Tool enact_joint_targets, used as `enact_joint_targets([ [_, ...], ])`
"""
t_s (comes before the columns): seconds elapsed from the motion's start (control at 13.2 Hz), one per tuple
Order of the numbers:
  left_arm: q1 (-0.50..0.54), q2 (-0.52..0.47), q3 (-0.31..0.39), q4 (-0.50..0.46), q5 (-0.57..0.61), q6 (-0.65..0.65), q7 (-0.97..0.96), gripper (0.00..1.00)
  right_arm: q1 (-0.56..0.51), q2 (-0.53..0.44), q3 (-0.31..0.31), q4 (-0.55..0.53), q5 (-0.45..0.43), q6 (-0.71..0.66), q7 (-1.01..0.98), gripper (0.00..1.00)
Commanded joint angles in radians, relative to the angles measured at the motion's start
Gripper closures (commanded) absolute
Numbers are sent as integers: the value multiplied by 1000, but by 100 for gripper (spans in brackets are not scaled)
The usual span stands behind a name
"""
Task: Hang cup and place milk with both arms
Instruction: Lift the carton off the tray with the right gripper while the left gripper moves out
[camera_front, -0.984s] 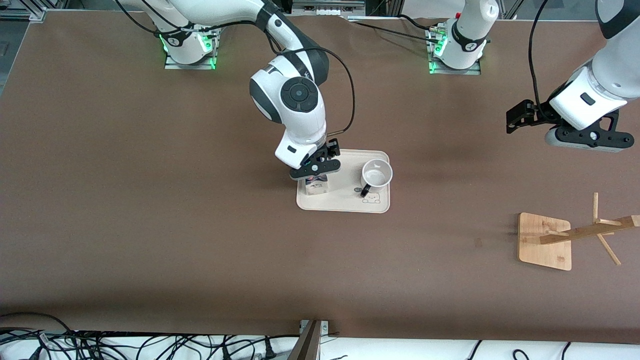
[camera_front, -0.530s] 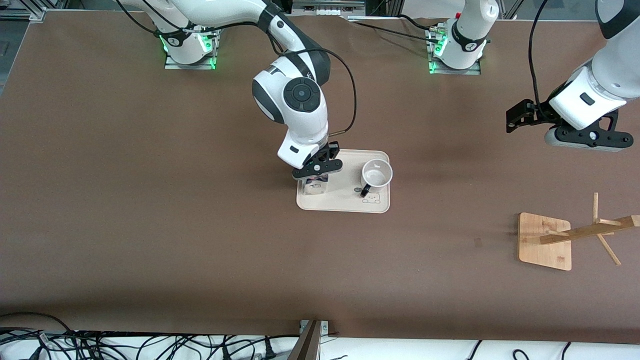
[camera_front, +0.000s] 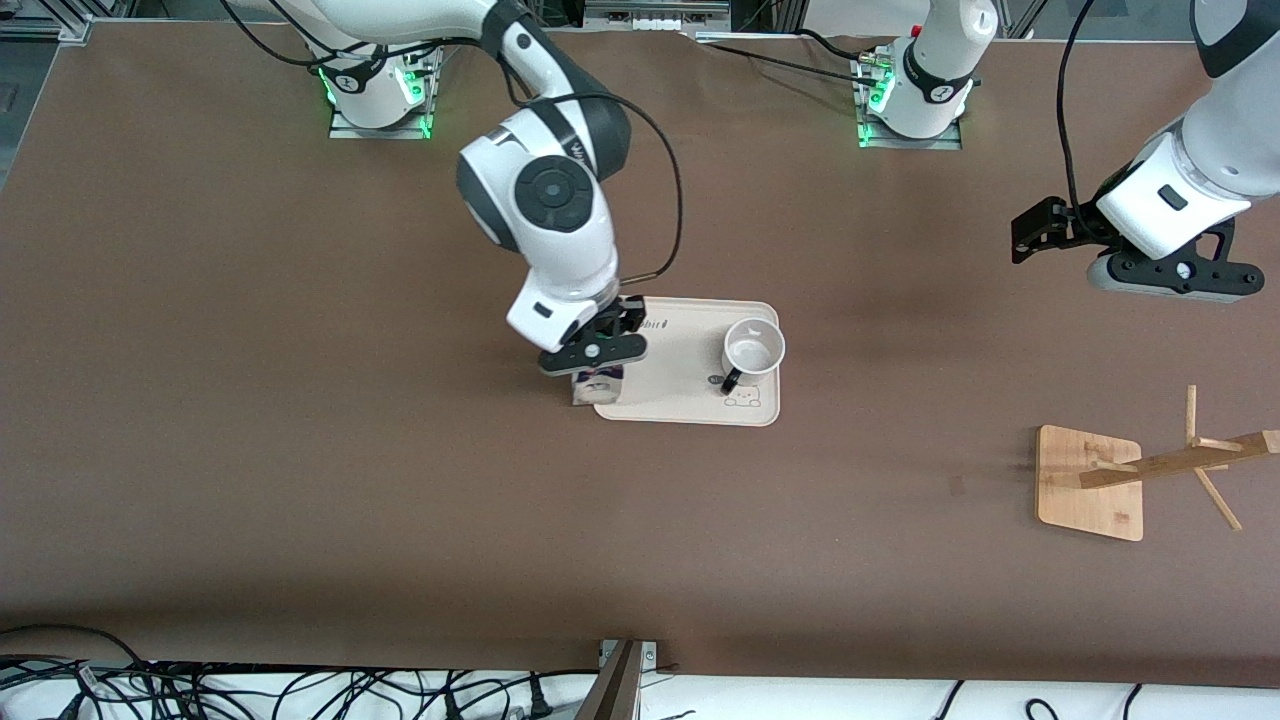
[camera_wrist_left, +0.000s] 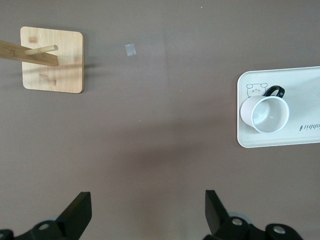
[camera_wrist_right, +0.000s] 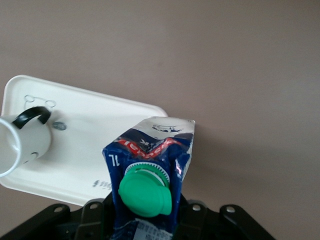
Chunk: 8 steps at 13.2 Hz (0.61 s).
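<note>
**Right arm holds milk carton above tray edge; left arm waits**

R gripper (camera_front: 596, 362): clamped on the milk carton (camera_front: 597, 385), jaws gripping its upper part. Carton is up in the air, over the tray (camera_front: 690, 400) edge at the right arm's end, partly over bare table (camera_front: 300, 450). In the right wrist view the carton (camera_wrist_right: 150, 170) fills the lower centre, green screw cap (camera_wrist_right: 145, 192) facing the camera, blue and white print with a red stripe, gable top pointing toward the wrist.

Cup (camera_front: 752, 350): white mug, upright on the tray, at the end toward the left arm. Opening faces up, looks empty. Black loop handle (camera_front: 730, 380) points toward the front camera. Small bear drawing (camera_front: 742, 397) printed on the tray just beside the handle, nearer the front camera. Left wrist view shows the same: cup (camera_wrist_left: 265, 114) standing on the tray (camera_wrist_left: 300, 145).

L gripper (camera_front: 1035, 232): waits in the air over bare table toward the left arm's end, well apart from the tray. Fingers (camera_wrist_left: 77, 215) spread wide, nothing between them.

Wooden mug rack (camera_front: 1150, 470): at the left arm's end of the table, nearer the front camera than the tray; square bamboo base (camera_front: 1080, 500), post with pegs, nothing on it.
</note>
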<state>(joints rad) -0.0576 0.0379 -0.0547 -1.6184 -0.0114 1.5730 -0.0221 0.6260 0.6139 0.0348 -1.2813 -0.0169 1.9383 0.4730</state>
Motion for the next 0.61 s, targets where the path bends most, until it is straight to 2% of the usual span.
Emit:
enact_joint_targets([
  [0.0,-4,11,-4,32,-7,-27,-1,0,-109,-46,13,-9,61,-32,-144,62],
  [0.38,-4,11,-2,32,-7,-28,-1,0,-374,-83,13,-55,156,-125,-501,60],
  [0.53,-4,10,-2,32,-7,-28,-1,0,-443,-112,8,-96,157,-150,-594,60],
])
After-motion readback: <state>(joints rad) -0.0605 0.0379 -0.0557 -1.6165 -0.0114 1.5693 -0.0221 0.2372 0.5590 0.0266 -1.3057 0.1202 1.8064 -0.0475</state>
